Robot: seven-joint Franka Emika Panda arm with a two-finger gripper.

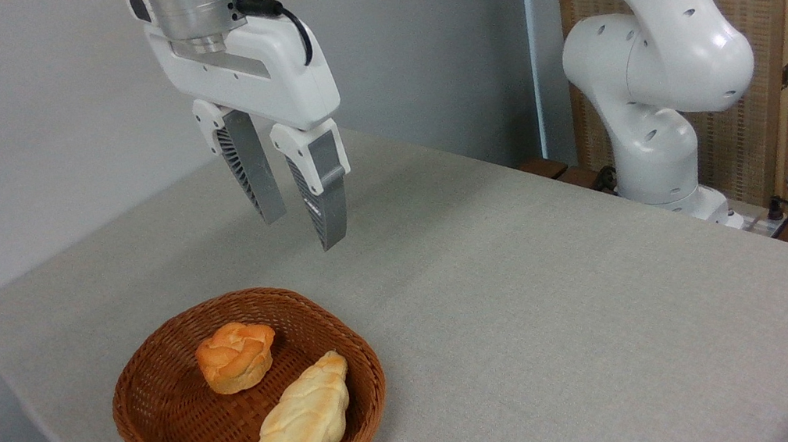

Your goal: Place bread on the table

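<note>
Bread (237, 356) sitting in basket (160, 440) w/ braided loaf (300, 425), nothing done yet. Tool (300, 224) hanging above, fingers spread, holding nothing. Grasp, lift, placing on table (573, 303) all remaining.

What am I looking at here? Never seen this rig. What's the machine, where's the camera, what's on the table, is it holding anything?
One picture, from a fixed camera looking down across the table. The white jointed column at the right is a robot arm; it reaches over out of frame and ends at the two-finger gripper hanging top centre. Its fingers are apart and hold nothing. On the grey cloth stands a brown wicker basket with two breads inside: a small round orange bun and a longer pale braided loaf. The gripper hangs above the basket's far rim, touching neither bread. Cables lie at the far right edge.
</note>
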